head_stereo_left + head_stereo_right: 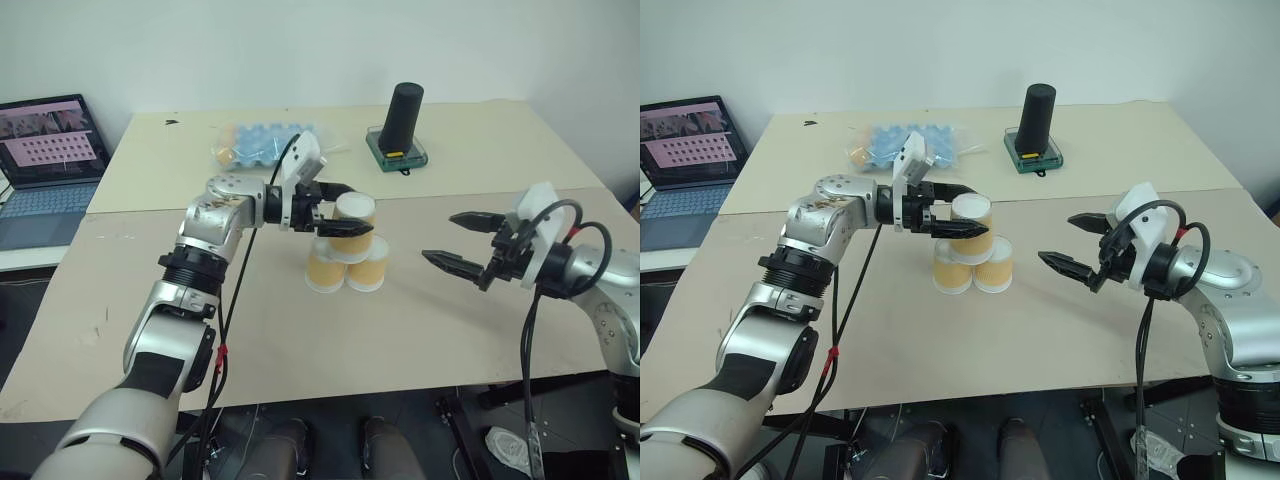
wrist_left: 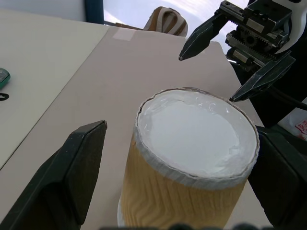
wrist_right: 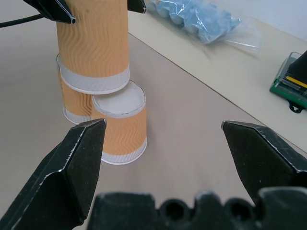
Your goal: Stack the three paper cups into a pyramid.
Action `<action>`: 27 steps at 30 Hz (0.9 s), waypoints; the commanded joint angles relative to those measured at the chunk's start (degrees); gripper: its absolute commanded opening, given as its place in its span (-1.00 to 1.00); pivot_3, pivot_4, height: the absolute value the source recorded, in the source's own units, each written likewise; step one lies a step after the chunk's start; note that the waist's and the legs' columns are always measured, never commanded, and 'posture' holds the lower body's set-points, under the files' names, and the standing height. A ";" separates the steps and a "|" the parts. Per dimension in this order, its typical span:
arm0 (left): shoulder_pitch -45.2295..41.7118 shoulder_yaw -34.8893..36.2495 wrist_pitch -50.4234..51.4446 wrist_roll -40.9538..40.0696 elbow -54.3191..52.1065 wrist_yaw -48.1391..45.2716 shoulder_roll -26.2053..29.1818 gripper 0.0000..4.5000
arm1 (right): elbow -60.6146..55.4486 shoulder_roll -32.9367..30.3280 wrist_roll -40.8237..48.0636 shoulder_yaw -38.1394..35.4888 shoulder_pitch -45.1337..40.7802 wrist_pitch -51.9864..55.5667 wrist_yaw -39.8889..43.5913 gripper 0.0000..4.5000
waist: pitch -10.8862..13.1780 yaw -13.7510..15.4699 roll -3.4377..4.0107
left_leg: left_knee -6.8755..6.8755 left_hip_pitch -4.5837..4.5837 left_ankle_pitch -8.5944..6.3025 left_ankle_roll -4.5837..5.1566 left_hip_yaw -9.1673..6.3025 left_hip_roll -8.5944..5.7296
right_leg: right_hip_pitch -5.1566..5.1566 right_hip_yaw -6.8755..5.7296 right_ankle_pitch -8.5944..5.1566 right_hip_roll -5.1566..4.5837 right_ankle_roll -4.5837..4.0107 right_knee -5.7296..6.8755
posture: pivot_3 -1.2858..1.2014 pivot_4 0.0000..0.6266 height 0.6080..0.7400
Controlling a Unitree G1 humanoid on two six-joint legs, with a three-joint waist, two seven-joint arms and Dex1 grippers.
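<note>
Standing near the centre of the bench (image 1: 470, 330), the three paper cups (image 1: 347, 252) form the pyramid (image 1: 973, 252): two upside-down cups touch side by side, and the third, also upside down, rests across their bases. The left gripper (image 1: 336, 208) reaches in from 9 o'clock of the stack at the top cup's level; its jaws stand released, one finger on each side of that cup, with a visible gap to the ribbed wall in the left wrist view. The right gripper (image 1: 462, 240) hangs at 3 o'clock of the stack, well apart from it, jaws spread wide and holding nothing. Bare bench lies between this gripper and the cups.

Other things: a tall black cylinder (image 1: 404, 122) stands on a green base (image 1: 397, 152) at about 1 o'clock of the stack, towards the far edge. A clear bag of blue items (image 1: 262, 145) lies at 11 o'clock, behind the left arm. An open laptop (image 1: 45, 165) sits off the bench at far 9 o'clock. None touches the cups.
</note>
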 commanded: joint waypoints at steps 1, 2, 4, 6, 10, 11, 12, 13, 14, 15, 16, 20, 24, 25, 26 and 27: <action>-1.45 1.82 0.54 -1.14 -2.86 0.04 0.72 0.98 | -0.70 -0.05 0.61 -0.99 -1.67 -1.31 0.44 1.00 | 0.00 -0.03 0.00 | 0.00 0.00 0.00 0.00 0.00 0.00 | 0.00 0.00 0.00 0.00 0.00 0.00 | 0.03 -0.52 1.00; -1.49 1.91 0.59 -1.15 -2.88 0.07 0.77 0.98 | -0.59 -0.07 0.56 -0.94 -1.74 -1.35 0.47 1.00 | 0.00 -0.04 0.00 | 0.00 0.00 0.00 0.00 0.00 0.00 | -0.01 0.00 0.00 0.00 0.00 0.01 | 0.03 -0.52 1.00; -1.55 2.15 0.57 -1.04 -2.80 0.15 0.84 0.98 | -0.45 -0.09 0.43 -0.84 -1.83 -1.43 0.51 1.00 | 0.00 -0.05 0.00 | 0.00 0.00 0.01 -0.01 0.00 0.00 | -0.01 0.00 0.00 0.00 0.00 0.01 | 0.03 -0.52 1.00; -1.58 2.27 0.54 -0.97 -2.75 0.23 0.81 0.98 | -0.42 -0.14 0.43 -0.84 -1.83 -1.46 0.63 1.00 | 0.00 -0.02 0.00 | 0.00 0.01 0.01 -0.01 0.00 0.00 | 0.00 0.00 0.00 0.00 0.00 0.01 | 0.03 -0.52 1.00; -1.49 2.37 0.72 -1.11 -2.98 0.23 0.75 0.98 | -0.35 -0.11 0.44 -0.85 -1.84 -1.52 0.92 1.00 | 0.00 0.00 0.00 | 0.00 0.00 0.01 -0.02 0.00 0.00 | 0.00 0.00 0.00 0.00 0.00 0.01 | 0.03 -0.52 1.00; -1.49 2.49 0.77 -1.22 -3.00 0.32 0.67 0.98 | -0.30 -0.11 0.45 -0.86 -1.85 -1.53 0.99 1.00 | 0.00 0.00 0.00 | 0.00 0.00 0.02 -0.03 0.00 0.00 | 0.00 0.00 0.00 0.00 0.00 0.01 | 0.03 -0.52 1.00; -1.51 2.69 0.79 -1.38 -3.01 0.41 0.59 0.98 | -0.24 -0.12 0.39 -0.83 -1.84 -1.56 1.03 1.00 | 0.00 0.00 0.00 | 0.00 0.00 0.02 -0.03 0.00 0.00 | 0.00 0.00 0.00 0.00 0.00 0.01 | 0.03 -0.52 1.00; -1.57 2.89 0.91 -1.57 -3.04 0.52 0.53 0.98 | -0.18 -0.14 0.29 -0.78 -1.82 -1.60 1.07 1.00 | 0.00 0.00 0.00 | 0.00 0.00 0.02 -0.03 0.00 0.00 | 0.00 0.00 0.00 0.00 0.00 0.01 | 0.03 -0.52 1.00; -1.70 3.09 0.97 -1.70 -3.11 0.69 0.52 0.98 | -0.16 -0.13 0.27 -0.78 -1.83 -1.61 1.11 1.00 | 0.00 -0.01 0.00 | 0.00 0.00 0.02 -0.03 0.00 0.00 | 0.00 0.00 0.00 0.00 0.00 0.01 | 0.03 -0.52 1.00; -1.80 3.23 1.13 -1.87 -3.26 0.74 0.57 0.98 | -0.13 -0.11 0.28 -0.79 -1.85 -1.59 1.14 1.00 | 0.00 -0.02 0.00 | 0.01 0.00 0.02 -0.03 0.00 0.00 | 0.00 0.00 0.00 0.00 0.00 0.01 | 0.03 -0.52 1.00; -1.88 3.31 1.25 -1.96 -3.37 0.78 0.61 0.98 | -0.09 -0.11 0.31 -0.82 -1.87 -1.57 1.19 1.00 | 0.00 -0.03 0.00 | 0.00 0.00 0.02 -0.03 0.00 0.00 | 0.00 0.00 0.00 0.00 0.00 0.01 | 0.03 -0.52 1.00; -2.20 3.49 1.48 -1.73 -3.28 1.12 0.81 0.98 | 0.25 -0.16 0.20 -0.69 -2.04 -1.72 1.38 1.00 | 0.00 -0.01 0.00 | 0.00 0.01 0.02 -0.03 0.00 0.00 | -0.01 0.00 0.00 0.00 0.00 0.03 | 0.03 -0.52 1.00; -2.71 4.23 2.13 -2.17 -3.78 1.49 0.95 0.98 | 0.88 0.03 0.00 -0.14 -2.41 -2.04 1.56 1.00 | 0.00 -0.03 0.00 | 0.01 0.01 0.02 -0.03 0.00 0.00 | -0.01 0.00 0.00 0.00 0.00 0.03 | 0.03 -0.52 1.00; -2.85 4.50 2.52 -2.45 -4.03 1.64 0.92 0.98 | 0.98 0.10 0.09 -0.12 -2.52 -2.05 1.63 1.00 | 0.00 -0.03 0.00 | 0.01 0.00 0.02 -0.03 0.00 0.00 | -0.01 0.00 0.00 0.00 0.00 0.03 | 0.03 -0.52 1.00; -3.07 4.97 2.90 -2.79 -4.30 1.94 0.94 0.98 | 1.18 0.16 0.04 0.02 -2.70 -2.13 1.70 1.00 | 0.00 -0.03 0.00 | 0.01 0.00 0.02 -0.03 0.00 0.00 | -0.01 0.00 0.00 0.01 0.00 0.03 | 0.03 -0.52 1.00; -3.21 5.26 3.18 -3.02 -4.50 2.18 0.96 0.98 | 1.33 0.19 0.00 0.09 -2.80 -2.20 1.78 1.00 | 0.00 -0.04 0.00 | 0.01 0.00 0.02 -0.03 0.00 0.00 | -0.01 0.00 0.00 0.01 0.00 0.03 | 0.03 -0.52 1.00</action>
